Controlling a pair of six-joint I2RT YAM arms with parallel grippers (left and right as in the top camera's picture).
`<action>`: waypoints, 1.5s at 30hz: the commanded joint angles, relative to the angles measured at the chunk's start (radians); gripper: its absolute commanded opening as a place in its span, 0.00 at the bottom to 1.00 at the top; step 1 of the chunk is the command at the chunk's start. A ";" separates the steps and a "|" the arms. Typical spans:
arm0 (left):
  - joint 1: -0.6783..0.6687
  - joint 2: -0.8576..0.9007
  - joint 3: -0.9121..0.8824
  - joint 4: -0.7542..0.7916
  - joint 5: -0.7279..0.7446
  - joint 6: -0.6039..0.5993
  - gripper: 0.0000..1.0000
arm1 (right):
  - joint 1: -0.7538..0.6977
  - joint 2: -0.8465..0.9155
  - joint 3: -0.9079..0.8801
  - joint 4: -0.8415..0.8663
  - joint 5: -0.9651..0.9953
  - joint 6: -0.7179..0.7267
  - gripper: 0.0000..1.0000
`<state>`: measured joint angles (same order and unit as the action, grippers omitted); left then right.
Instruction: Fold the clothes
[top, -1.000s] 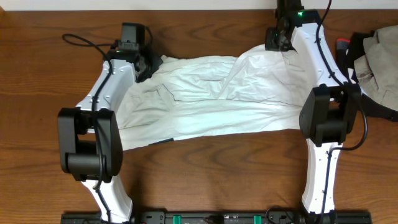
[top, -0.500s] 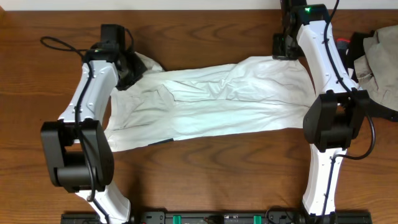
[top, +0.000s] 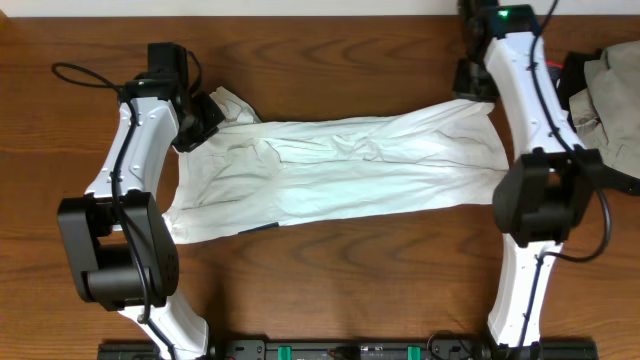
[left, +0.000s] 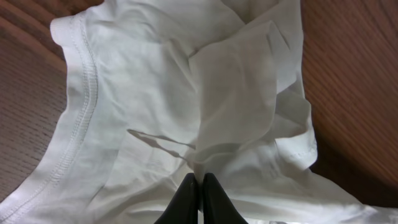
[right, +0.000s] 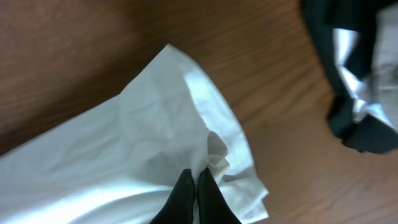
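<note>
Bright even light; clothes (top: 340, 165) slightly washed-out; right-wrist view blurred

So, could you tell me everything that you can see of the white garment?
The white garment is thin, wrinkled cloth with a stitched hem. It is spread as a wide band over the wooden table, and its far edge looks stretched. The left end effector pinches its far left corner and the right end effector its far right corner, both shut on bunched fabric.
</note>
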<state>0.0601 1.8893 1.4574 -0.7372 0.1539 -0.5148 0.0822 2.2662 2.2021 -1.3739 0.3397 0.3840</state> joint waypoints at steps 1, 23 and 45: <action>0.028 -0.010 0.005 -0.010 -0.009 0.024 0.06 | -0.054 -0.061 0.018 -0.014 0.053 0.031 0.01; 0.083 -0.010 0.005 -0.081 0.050 0.024 0.06 | -0.119 -0.061 0.017 -0.104 -0.015 -0.008 0.01; 0.083 -0.010 0.005 -0.324 -0.039 0.077 0.17 | -0.096 -0.061 0.014 -0.325 -0.147 -0.083 0.39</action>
<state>0.1360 1.8893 1.4574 -1.0401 0.1928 -0.4541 -0.0265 2.2265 2.2051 -1.6970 0.2001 0.3180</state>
